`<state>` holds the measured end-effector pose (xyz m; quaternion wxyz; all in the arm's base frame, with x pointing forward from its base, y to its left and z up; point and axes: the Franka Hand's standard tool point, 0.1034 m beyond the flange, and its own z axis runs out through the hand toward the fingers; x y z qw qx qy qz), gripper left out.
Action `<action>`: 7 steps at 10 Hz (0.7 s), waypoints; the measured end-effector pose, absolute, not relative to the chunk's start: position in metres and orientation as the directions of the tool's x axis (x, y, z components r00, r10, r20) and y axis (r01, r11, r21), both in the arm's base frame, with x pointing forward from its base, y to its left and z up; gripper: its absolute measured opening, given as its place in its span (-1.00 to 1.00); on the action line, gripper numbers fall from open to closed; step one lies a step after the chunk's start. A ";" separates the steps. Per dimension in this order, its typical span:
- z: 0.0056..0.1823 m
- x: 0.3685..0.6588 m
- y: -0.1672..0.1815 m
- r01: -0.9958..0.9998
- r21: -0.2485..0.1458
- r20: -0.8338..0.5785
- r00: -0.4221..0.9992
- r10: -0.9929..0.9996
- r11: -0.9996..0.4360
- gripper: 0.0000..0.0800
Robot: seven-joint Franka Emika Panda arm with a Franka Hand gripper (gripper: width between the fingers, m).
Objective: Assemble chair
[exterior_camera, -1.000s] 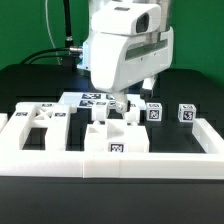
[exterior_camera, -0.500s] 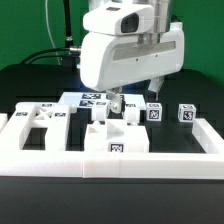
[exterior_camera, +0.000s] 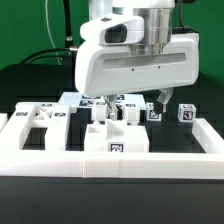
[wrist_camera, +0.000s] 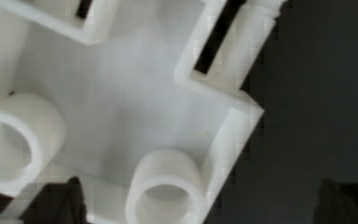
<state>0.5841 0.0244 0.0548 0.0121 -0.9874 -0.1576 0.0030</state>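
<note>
Now, just behind the border wall [exterior_camera: 110, 165] in the lower centre, the chair's slotted block [exterior_camera: 116, 140] sits under your gripper [exterior_camera: 134, 103], which hangs low and vertical with jaws spread wide on nothing, so an off-centre descent could clip it or topple the legs [exterior_camera: 153, 112] right of centre behind.

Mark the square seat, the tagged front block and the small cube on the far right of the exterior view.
square seat [exterior_camera: 24, 116]: exterior view, its tagged corner at that view's left.
front block [exterior_camera: 116, 140]: exterior view, front face just above its tag.
small cube [exterior_camera: 186, 113]: exterior view, its tagged face.
</note>
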 end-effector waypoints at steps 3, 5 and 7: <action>0.048 0.582 0.029 0.094 -0.042 -0.017 0.995 0.095 -0.995 0.62; 0.040 0.586 0.030 0.032 -0.048 -0.023 0.999 0.033 -0.998 0.62; 0.028 0.590 0.028 0.058 -0.049 -0.025 0.998 0.059 -0.997 0.62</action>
